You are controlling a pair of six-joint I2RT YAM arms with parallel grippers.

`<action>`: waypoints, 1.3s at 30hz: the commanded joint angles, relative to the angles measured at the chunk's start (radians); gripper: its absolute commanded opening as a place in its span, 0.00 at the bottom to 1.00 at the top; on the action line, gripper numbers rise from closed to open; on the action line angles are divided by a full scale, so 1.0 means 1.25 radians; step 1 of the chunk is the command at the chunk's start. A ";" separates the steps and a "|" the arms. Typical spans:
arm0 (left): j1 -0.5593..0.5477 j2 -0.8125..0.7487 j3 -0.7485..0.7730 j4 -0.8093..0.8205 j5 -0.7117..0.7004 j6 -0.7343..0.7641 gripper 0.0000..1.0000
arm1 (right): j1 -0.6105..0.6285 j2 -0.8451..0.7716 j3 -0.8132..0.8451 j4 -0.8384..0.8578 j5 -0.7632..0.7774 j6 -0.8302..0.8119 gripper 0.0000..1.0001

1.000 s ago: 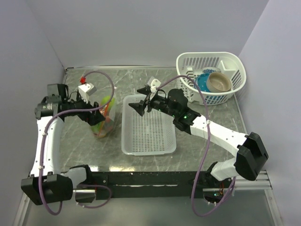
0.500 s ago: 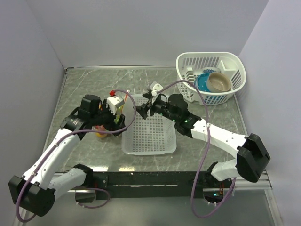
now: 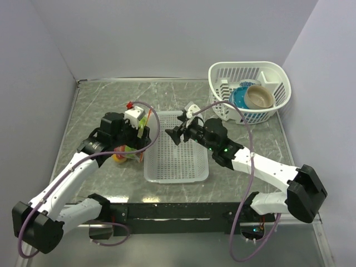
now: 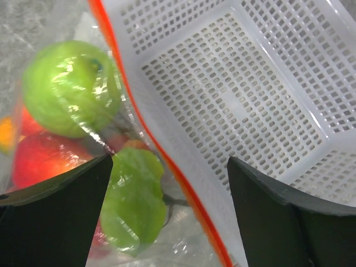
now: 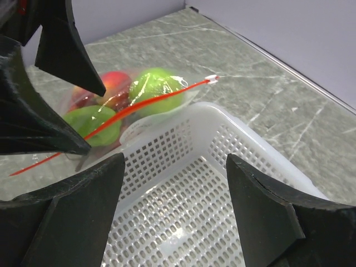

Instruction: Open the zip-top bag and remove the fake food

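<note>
The zip-top bag (image 4: pixel 167 222) lies on the table against the left wall of the white slotted tray (image 4: pixel 239 100), its orange-red zip strip (image 4: pixel 161 156) shut. Through the plastic I see fake food: a green fruit (image 4: pixel 67 89), a green leaf piece (image 4: pixel 133 200) and a red fruit (image 4: pixel 44 167). My left gripper (image 4: pixel 169 160) hangs open right over the bag, the zip strip running between its wide jaws. My right gripper (image 5: pixel 175 157) is open and holds nothing, above the tray (image 5: pixel 183 211), facing the bag (image 5: pixel 128 94). From above, the left gripper (image 3: pixel 138 146) hides most of the bag (image 3: pixel 121 156).
A white basket (image 3: pixel 250 114) at the back right holds a blue bowl (image 3: pixel 240 95) and a beige bowl (image 3: pixel 259 97). The tray (image 3: pixel 177 167) sits in the middle of the marbled table. The right gripper (image 3: pixel 177 133) hovers over the tray's far end. Walls close in the left and back sides.
The left arm has swung right and its gripper now hangs over the bag, which has shifted against the tray's left wall. The right gripper has drifted slightly right above the tray.
</note>
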State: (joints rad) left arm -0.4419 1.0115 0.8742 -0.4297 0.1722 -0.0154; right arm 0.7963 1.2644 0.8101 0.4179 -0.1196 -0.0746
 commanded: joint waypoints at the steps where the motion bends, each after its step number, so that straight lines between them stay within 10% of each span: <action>1: -0.043 0.034 0.016 0.052 -0.057 -0.029 0.85 | 0.000 -0.049 -0.016 0.023 0.042 0.014 0.80; 9: -0.083 0.100 0.005 0.081 -0.210 0.003 0.58 | 0.000 -0.075 -0.038 0.022 0.067 0.034 0.80; 14: -0.085 0.119 0.026 0.087 -0.286 0.052 0.01 | -0.001 -0.092 -0.047 0.017 0.078 0.038 0.79; 39: -0.076 -0.240 0.235 -0.412 -0.242 0.504 0.01 | -0.004 0.041 0.098 0.125 -0.146 0.004 0.83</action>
State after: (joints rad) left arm -0.5365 0.7280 1.1988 -0.9070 -0.1139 0.4995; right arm 0.7940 1.3159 0.8856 0.4797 -0.2192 -0.0692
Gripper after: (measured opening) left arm 0.022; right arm 0.823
